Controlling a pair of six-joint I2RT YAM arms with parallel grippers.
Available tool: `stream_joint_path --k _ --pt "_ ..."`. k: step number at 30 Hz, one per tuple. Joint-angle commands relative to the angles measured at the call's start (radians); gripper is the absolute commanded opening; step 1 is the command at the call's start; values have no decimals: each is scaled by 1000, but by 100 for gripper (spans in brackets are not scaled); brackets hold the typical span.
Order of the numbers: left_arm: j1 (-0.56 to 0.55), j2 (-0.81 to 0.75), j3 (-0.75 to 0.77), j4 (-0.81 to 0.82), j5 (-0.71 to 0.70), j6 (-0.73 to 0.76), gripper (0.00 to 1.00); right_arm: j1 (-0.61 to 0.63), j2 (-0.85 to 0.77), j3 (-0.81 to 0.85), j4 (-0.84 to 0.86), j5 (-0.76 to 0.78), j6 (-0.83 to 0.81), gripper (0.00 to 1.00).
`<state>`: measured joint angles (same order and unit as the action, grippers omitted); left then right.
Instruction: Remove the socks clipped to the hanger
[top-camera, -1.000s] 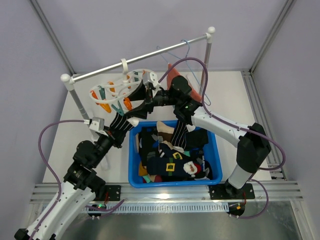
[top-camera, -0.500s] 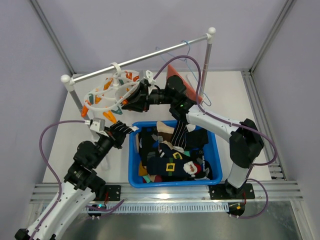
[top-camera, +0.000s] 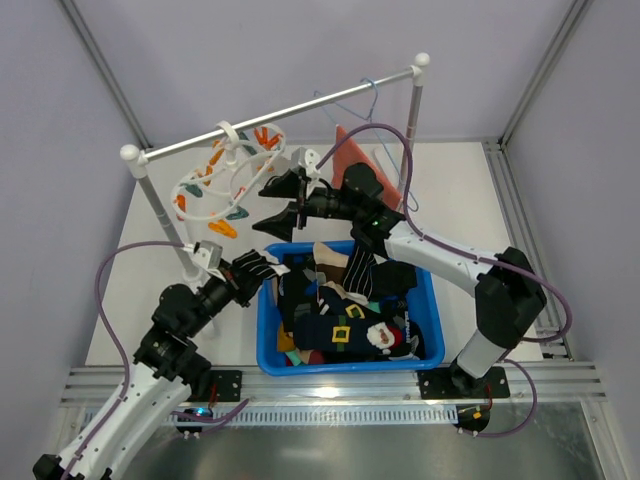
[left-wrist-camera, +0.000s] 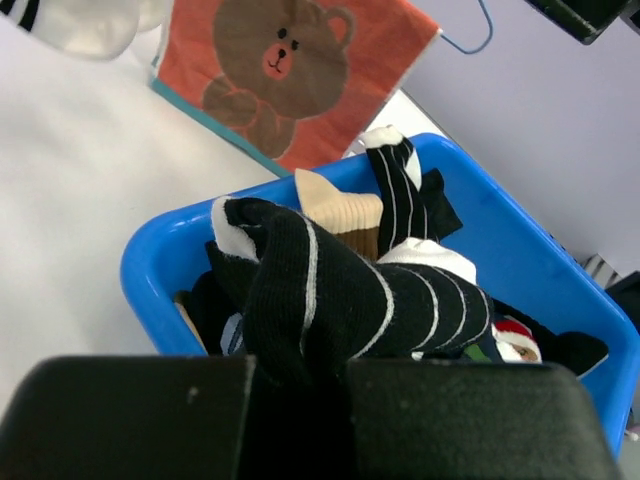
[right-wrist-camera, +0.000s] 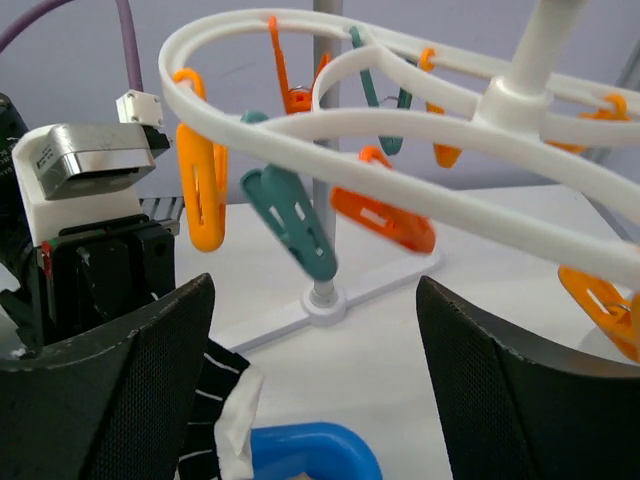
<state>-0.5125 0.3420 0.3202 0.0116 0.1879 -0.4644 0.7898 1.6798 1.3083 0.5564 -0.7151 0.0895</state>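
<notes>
The hanger (top-camera: 237, 152) is hung by its hook on the rail (top-camera: 300, 110), above the back left part of the counter (top-camera: 120, 310). In the right wrist view its white ring (right-wrist-camera: 520, 100) is seen from slightly above, with orange pegs (right-wrist-camera: 200, 185) and teal pegs (right-wrist-camera: 295, 225) dangling from it.

The right jaws are held open in the air, just beside the right side of the ring and a little lower than it. Nothing is gripped between them, and the ring is not touched by them.

The left jaws are closed on a black sock with thin white stripes (left-wrist-camera: 340, 290). This sock (top-camera: 258, 268) is held over the left rim of the blue basket (top-camera: 345, 367), and its loose end with a white tip is turned toward the inside of the basket (left-wrist-camera: 150, 270).

The basket is placed at the middle of the counter, near the front edge. It is filled with other socks (top-camera: 345, 320), mostly dark ones, and a beige one (left-wrist-camera: 340, 215) is seen among them.

An orange cloth with a brown bear (left-wrist-camera: 290, 70) is hung behind the basket, toward the back edge of the counter. A thin pale-blue wire hanger (top-camera: 345, 100) is hooked on the right part of the rail.
</notes>
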Motion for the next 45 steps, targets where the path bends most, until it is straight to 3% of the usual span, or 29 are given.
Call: stream_joint_path --k 1,3,4,5,11,13,19,24,27,33,34,36,37,38,39,45 --pt "-9 -38 -30 89 79 4 0 -6 -106 -70 -4 103 -83 82" --pt "-20 -54 -38 99 84 13 0 -15 -156 -144 5 143 -85 84" --pt "-23 -57 -38 106 82 20 0 -26 -176 -200 14 154 -85 97" --pt "-27 -55 -38 113 78 24 0 -32 -193 -228 34 164 -85 100" --pt "-81 109 -26 198 -7 88 0 -89 -339 -417 57 293 -103 100" --pt "-168 153 -20 231 -63 140 0 -101 -393 -484 62 337 -103 100" --pt "-504 249 -20 313 -422 259 0 -139 -506 -613 50 427 -109 100" --pt "-639 307 -64 404 -571 296 0 -144 -611 -707 42 505 -114 100" --pt "-681 374 -87 464 -608 302 0 -150 -673 -757 27 562 -116 100" --pt "-822 552 -96 579 -812 354 2 -167 -779 -834 2 601 -120 100" --pt "-834 564 -93 585 -835 359 11 -167 -793 -846 -4 605 -122 100" --pt "-863 584 -90 591 -887 359 38 -175 -812 -857 -16 611 -122 100" --pt "-877 586 -92 596 -913 359 66 -178 -827 -866 -16 612 -117 100" --pt "-889 588 -92 599 -968 362 76 -178 -833 -870 -16 611 -117 100" --pt "-902 589 -93 600 -1010 365 99 -179 -838 -873 -15 608 -117 99" --pt "-951 592 -78 600 -1348 421 100 -182 -832 -871 -10 597 -117 100"
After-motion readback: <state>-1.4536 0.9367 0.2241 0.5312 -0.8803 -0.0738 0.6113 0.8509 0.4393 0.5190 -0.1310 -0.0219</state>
